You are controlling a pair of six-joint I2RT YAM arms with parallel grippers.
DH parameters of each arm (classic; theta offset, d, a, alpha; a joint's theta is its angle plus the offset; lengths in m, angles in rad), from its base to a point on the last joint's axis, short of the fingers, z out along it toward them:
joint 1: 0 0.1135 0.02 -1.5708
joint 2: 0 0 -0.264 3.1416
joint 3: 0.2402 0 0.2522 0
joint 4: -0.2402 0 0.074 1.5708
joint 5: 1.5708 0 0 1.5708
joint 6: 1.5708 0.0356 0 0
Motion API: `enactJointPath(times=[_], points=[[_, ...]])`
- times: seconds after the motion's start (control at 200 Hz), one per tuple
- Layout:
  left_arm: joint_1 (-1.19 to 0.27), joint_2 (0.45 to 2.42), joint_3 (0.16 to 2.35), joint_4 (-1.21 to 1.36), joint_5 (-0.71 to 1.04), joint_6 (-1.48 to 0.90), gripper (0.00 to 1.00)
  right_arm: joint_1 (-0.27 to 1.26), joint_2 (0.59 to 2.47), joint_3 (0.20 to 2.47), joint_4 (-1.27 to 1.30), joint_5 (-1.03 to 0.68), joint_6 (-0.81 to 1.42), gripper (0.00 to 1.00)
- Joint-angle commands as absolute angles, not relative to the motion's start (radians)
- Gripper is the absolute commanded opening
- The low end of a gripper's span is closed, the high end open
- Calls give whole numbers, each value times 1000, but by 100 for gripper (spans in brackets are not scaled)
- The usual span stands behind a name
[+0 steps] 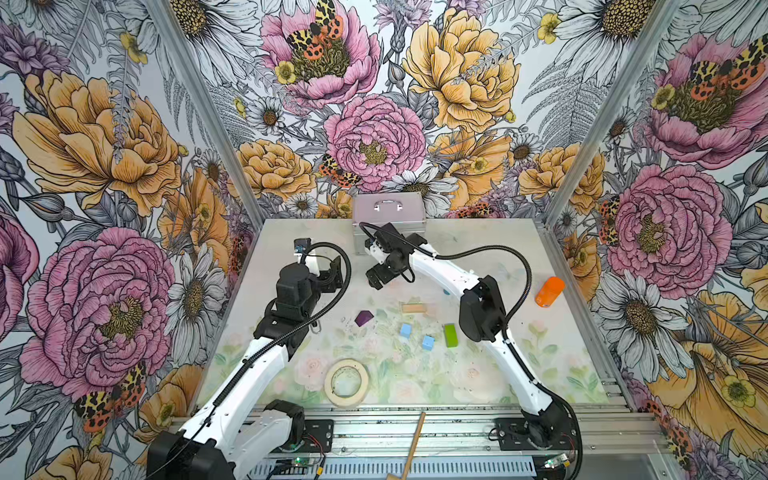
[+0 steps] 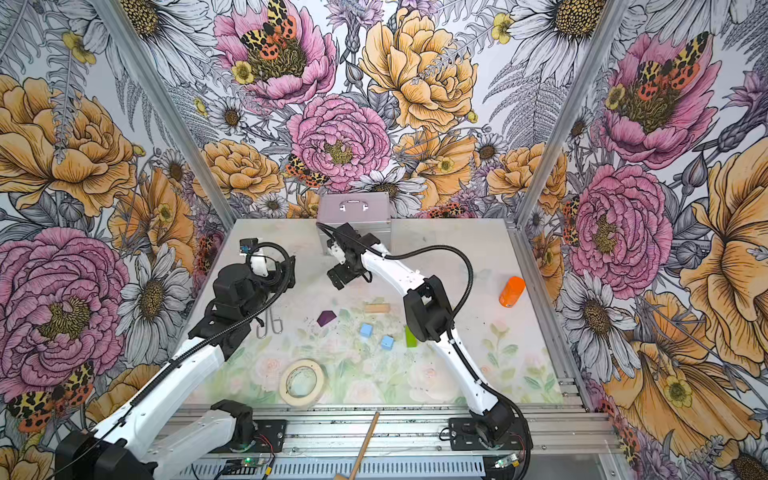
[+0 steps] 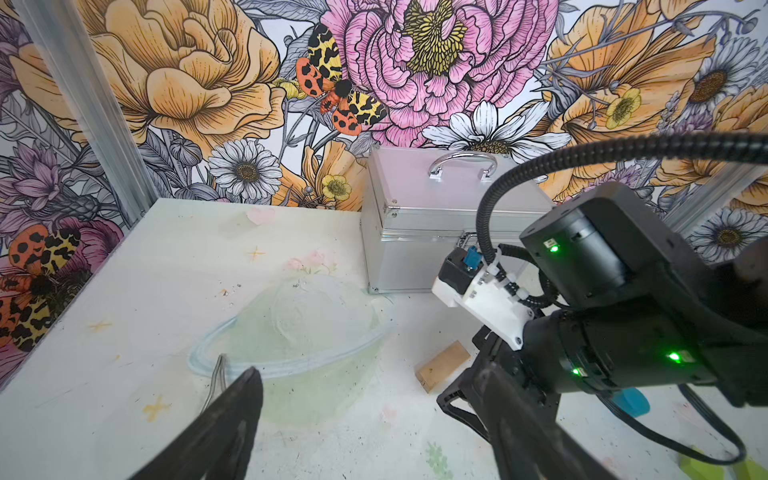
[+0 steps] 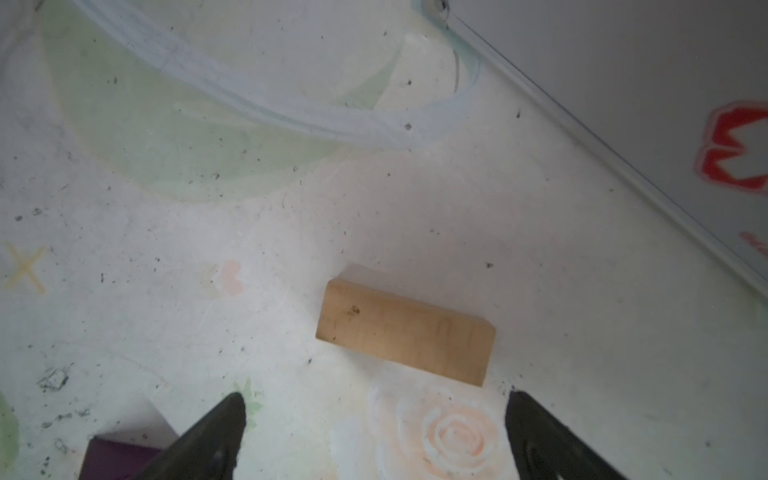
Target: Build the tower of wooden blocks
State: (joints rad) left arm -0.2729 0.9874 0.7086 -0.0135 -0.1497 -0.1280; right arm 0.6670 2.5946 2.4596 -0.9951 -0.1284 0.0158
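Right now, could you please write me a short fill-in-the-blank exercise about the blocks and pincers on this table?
The roof-shaped block is ___.
The right pincer, hovering near the tan bar, stands ___ and holds nothing.
Between the roof-shaped block and the green block lie ___ light-blue cubes.
Missing words: purple; open; two.
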Motion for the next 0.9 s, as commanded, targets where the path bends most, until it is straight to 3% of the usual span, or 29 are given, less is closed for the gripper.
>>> enactJointPath(times=[0.0,0.355,0.896], points=[[-274,975,699,0,-173,-116,84,672,2642,2527,-995,-98,12,100],[-271,979,699,-2,-176,-115,84,672,2721,2619,-993,-16,62,100],[-265,983,696,0,-173,-114,84,677,2767,2651,-991,-35,96,99]])
